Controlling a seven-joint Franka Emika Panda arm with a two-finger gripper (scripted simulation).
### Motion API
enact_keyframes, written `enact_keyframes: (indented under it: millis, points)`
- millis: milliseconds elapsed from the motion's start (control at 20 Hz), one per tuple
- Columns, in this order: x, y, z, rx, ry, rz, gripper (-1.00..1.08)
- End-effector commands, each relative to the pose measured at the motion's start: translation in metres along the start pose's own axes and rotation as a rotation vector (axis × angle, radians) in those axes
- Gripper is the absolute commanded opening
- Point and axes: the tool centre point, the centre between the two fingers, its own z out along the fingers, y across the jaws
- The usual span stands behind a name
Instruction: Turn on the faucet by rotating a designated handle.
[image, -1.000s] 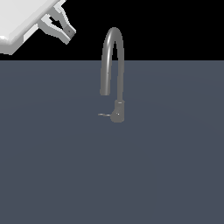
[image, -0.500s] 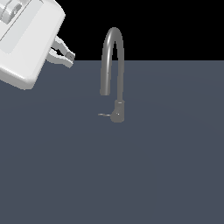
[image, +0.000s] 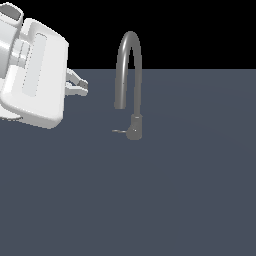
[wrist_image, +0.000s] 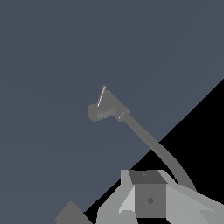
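Near the tabletop's middle, the faucet (image: 129, 75) is standing rigid, its thin, stiff, probably slick handle (image: 119, 131) inviting contact near the tip, while the end effector (image: 80, 85) is hovering slightly parted, empty, well apart.

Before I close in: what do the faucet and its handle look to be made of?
The faucet looks like grey metal with a satin, brushed-type finish: a soft light streak runs along the arched spout, no mirror reflections. The handle is a thin lever in a similar grey, likely metal too, but too small to judge. As a simulator render, this is only appearance.
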Motion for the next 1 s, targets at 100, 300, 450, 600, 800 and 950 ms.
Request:
enact_keyframes:
  millis: [100, 300, 450, 600, 800, 950]
  points:
    - [0.013, -0.007, 0.01, -0.071, -0.008, -0.071, -1.0]
    - [0.023, -0.013, 0.019, -0.133, -0.016, -0.133, -1.0]
    - [0.031, -0.017, 0.027, -0.179, -0.023, -0.179, -1.0]
    - [0.038, -0.022, 0.034, -0.225, -0.029, -0.226, -1.0]
    - [0.047, -0.028, 0.045, -0.287, -0.039, -0.288, -1.0]
    - [0.053, -0.032, 0.053, -0.334, -0.046, -0.335, -1.0]
